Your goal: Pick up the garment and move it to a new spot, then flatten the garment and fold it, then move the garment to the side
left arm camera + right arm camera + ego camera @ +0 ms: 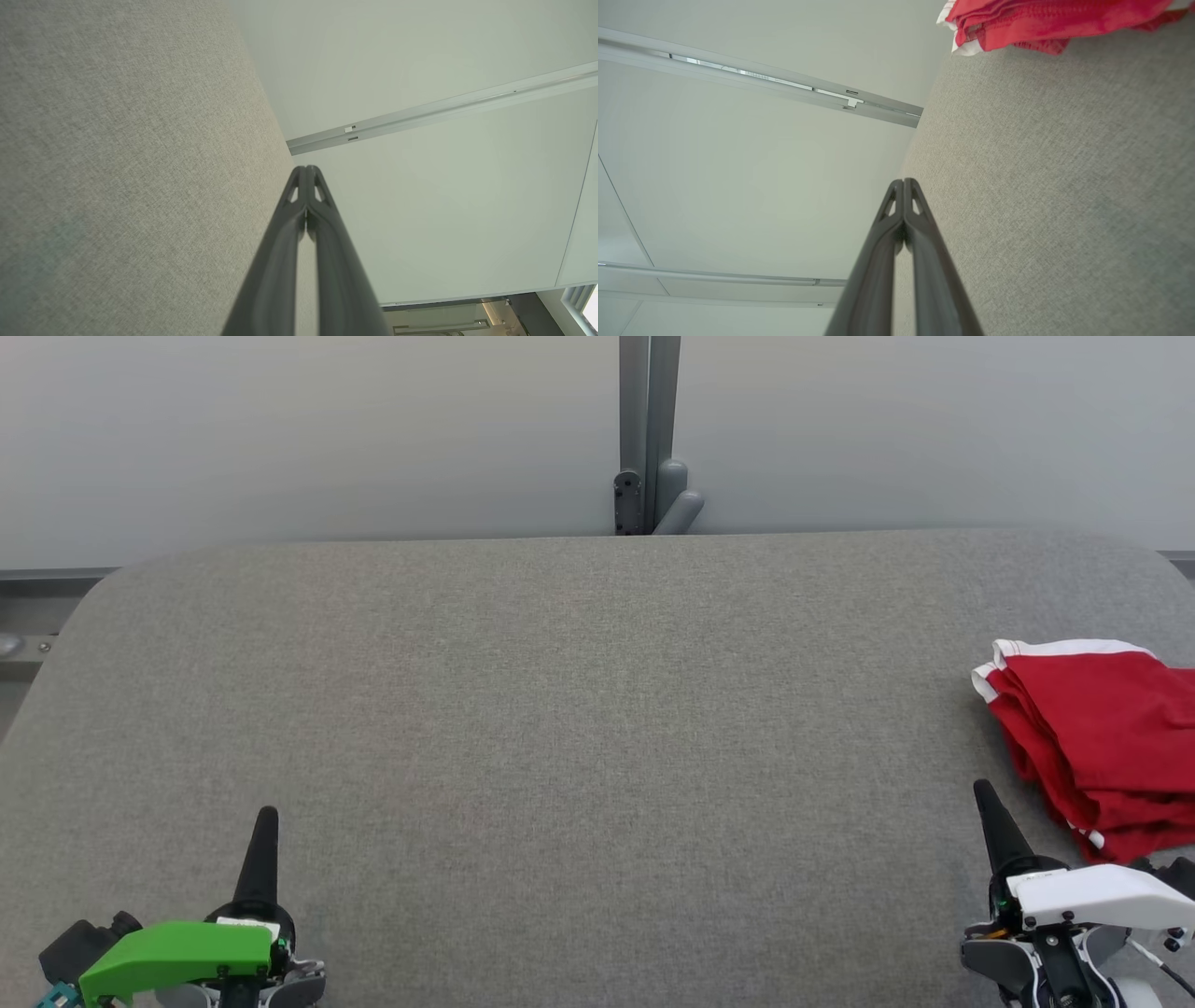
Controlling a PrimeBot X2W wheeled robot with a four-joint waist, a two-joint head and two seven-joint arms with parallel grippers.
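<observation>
The garment [1102,737] is red with white trim and lies folded in layers at the right edge of the grey table [579,709]; its right part is cut off by the head view's border. It also shows at the top of the right wrist view, garment [1045,21]. My right gripper [985,791] is shut and empty, just left of and below the garment, apart from it. My left gripper [268,812] is shut and empty near the table's front left. In each wrist view the fingertips meet: left gripper [306,169], right gripper [903,181].
A grey post [649,429] with a bracket stands behind the table's far edge against a pale wall. The table's rounded corners lie at the far left and far right. Bare felt spreads across the middle and left.
</observation>
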